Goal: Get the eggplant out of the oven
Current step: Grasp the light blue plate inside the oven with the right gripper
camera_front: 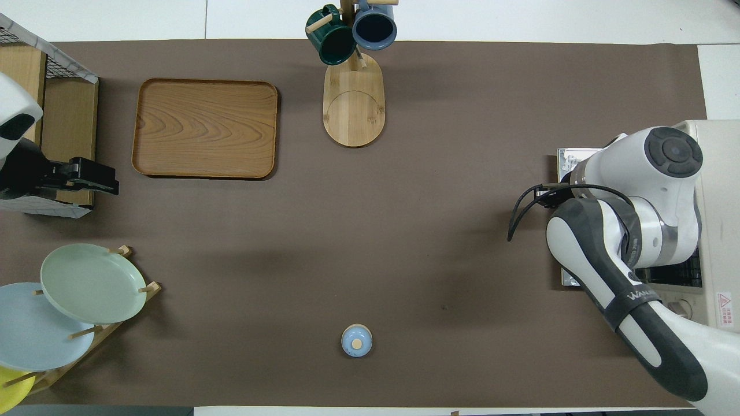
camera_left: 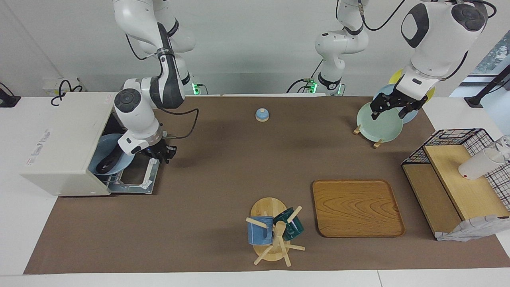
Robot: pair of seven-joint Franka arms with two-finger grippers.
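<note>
At the left of the facing view the oven (camera_left: 65,143) sits on the desk (camera_left: 223,167) with its door (camera_left: 133,179) dropped flat in front of it. In the oven's mouth a pale blue plate (camera_left: 107,153) leans, and the dark eggplant (camera_left: 106,164) lies on it, partly inside the opening. The right pincer (camera_left: 161,153) hangs just over the open door, beside the plate's rim; whether its fingers are spread or pressed together cannot be told, and the overhead view hides it under the arm's own wrist. Toward the middle, near the upper edge of the brown mat, stands a small blue lidded pot (camera_left: 261,114). Lower centre is a wooden mug tree (camera_left: 273,229) with a blue mug (camera_left: 259,230) and a dark green mug (camera_left: 290,225). Next comes a wooden tray (camera_left: 356,207). At upper right the left pincer (camera_left: 392,105) is up in the air beside the shelf rack, its fingers spread and holding nothing. At the far right stands a wire-and-wood shelf rack (camera_left: 458,179).
</note>
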